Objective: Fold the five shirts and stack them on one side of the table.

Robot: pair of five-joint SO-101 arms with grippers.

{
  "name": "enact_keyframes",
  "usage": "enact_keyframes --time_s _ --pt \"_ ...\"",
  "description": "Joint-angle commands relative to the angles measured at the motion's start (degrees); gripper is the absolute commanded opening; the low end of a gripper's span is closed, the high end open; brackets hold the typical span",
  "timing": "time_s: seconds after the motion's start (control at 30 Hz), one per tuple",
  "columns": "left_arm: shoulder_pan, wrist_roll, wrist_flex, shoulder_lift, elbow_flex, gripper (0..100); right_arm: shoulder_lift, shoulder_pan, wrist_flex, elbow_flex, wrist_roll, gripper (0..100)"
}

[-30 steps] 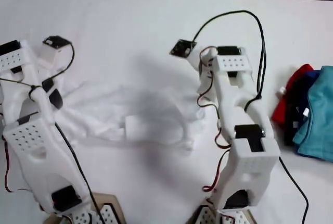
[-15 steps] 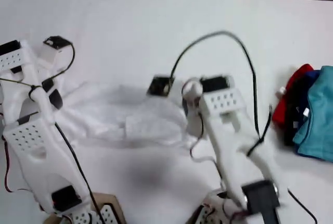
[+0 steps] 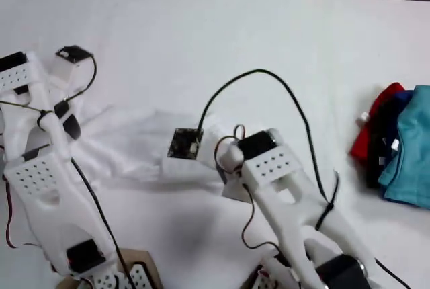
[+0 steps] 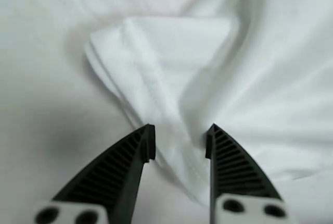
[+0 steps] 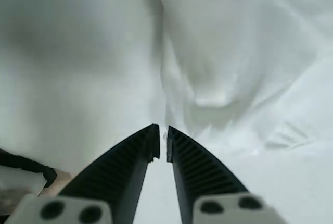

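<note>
A white shirt (image 3: 138, 142) lies crumpled on the white table (image 3: 201, 40), left of centre. In the left wrist view my left gripper (image 4: 179, 140) is open over the edge of the white shirt (image 4: 171, 52), its black fingers apart. Wrinkles fan out from the left gripper (image 3: 69, 121) in the high view. My right gripper (image 5: 163, 141) is shut, with the edge of the white shirt (image 5: 234, 52) at its tips. The right arm (image 3: 275, 175) hangs over the shirt's right end.
A stack of folded shirts lies at the table's right edge: red (image 3: 376, 117), dark (image 3: 384, 146) and teal (image 3: 411, 148). A black cable (image 3: 269, 77) loops above the right arm. The far half of the table is bare.
The right arm has swung left and toward the front, drawing the shirt's right end leftward over the rest. The left arm has stayed still.
</note>
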Motion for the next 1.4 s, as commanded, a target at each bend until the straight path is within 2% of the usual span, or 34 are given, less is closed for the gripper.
enact_keyframes --time_s 0.0,0.23,0.37,0.5,0.63,0.73,0.83,0.93,1.03,1.2,1.37 --pt "0.6 0.0 -0.2 -0.3 -0.4 18 5.1 1.5 -4.6 0.8 -0.1 4.8" --pt "0.4 0.0 0.0 -0.4 -0.6 18 14.6 11.7 -8.5 0.6 6.6 4.9" --pt "0.5 0.0 0.0 -0.4 -0.6 18 15.8 15.3 -8.4 0.6 7.6 4.9" --pt "0.7 0.2 0.0 -0.6 -0.6 18 14.1 13.7 -7.7 -0.3 7.4 4.9" --pt "0.6 3.5 0.3 -2.0 -2.2 18 9.7 8.9 -1.9 -6.0 5.4 4.9" --pt "0.6 3.8 4.0 -4.4 -7.0 18 5.1 5.7 2.9 -14.0 2.1 5.3" --pt "0.4 4.1 9.1 -6.6 -12.2 18 3.8 6.0 4.4 -21.3 0.8 12.3" --pt "-0.9 7.6 9.8 -8.1 -11.1 19 6.7 8.1 2.1 -24.7 -1.1 19.7" --pt "-1.3 8.3 9.7 -8.4 -6.1 23 12.5 9.2 -2.0 -25.0 -1.4 18.3" --pt "-1.4 11.0 9.5 -8.4 1.4 23 21.5 10.2 -9.6 -25.3 -3.5 16.6" --pt "-1.4 11.1 4.7 -8.4 4.5 23 25.8 10.8 -12.5 -25.3 -5.0 16.6"
